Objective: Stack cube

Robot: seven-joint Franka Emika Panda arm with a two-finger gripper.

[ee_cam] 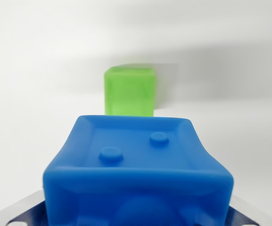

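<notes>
Blue cube (138,172) — matte, two round studs — before translucent green cube (130,91).

Tool (136,221) barely in frame along bottom edge: pale silver-grey metal corners at both sides, dark blue ribbed pads inside them, small light holes.

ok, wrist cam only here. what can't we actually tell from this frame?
- Fingers: only grey slivers at the bottom corners of the wrist view; the blue cube covers the rest, so the grip itself is not shown.
- Blue cube: its lower part is cut off by the bottom edge.
- Green cube: blurred, its base hidden behind the blue cube, so contact with the white surface is unseen.
- Gap between the cubes: unclear from one view.
</notes>
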